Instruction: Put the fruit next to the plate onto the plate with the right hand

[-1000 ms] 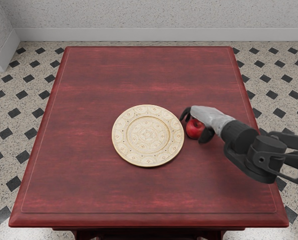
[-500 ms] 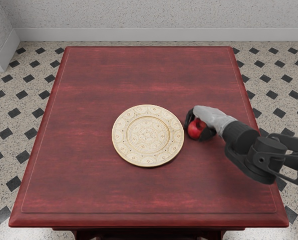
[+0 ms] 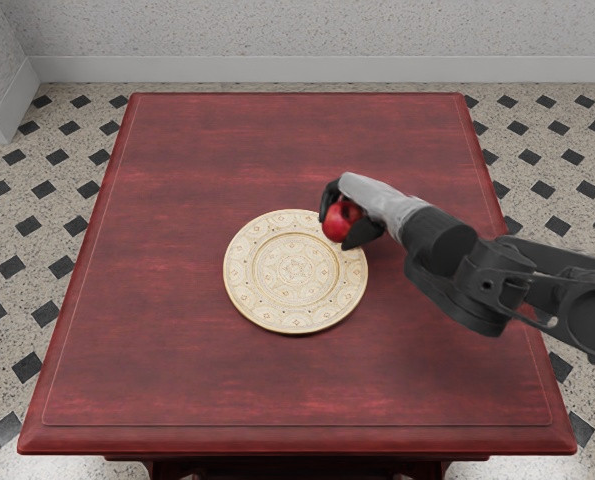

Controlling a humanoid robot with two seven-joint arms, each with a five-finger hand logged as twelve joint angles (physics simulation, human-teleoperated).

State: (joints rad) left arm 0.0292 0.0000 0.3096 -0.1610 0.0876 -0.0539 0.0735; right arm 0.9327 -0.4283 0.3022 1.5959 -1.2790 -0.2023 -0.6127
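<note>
The right robot hand (image 3: 357,207) is clasping the red fruit (image 3: 337,222) over the far-right rim of the plate (image 3: 245,298). The fruit is looking firm, light and smooth (probably slippery), so the fingers are wrapping its middle.

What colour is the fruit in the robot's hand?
Red; the fruit shows in the head view, held by the right hand.

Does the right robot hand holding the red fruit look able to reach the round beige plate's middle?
Probably yes: the right robot hand, gripping the red fruit, hangs at the upper right rim of the round beige plate, nothing visible blocking its middle.
</note>
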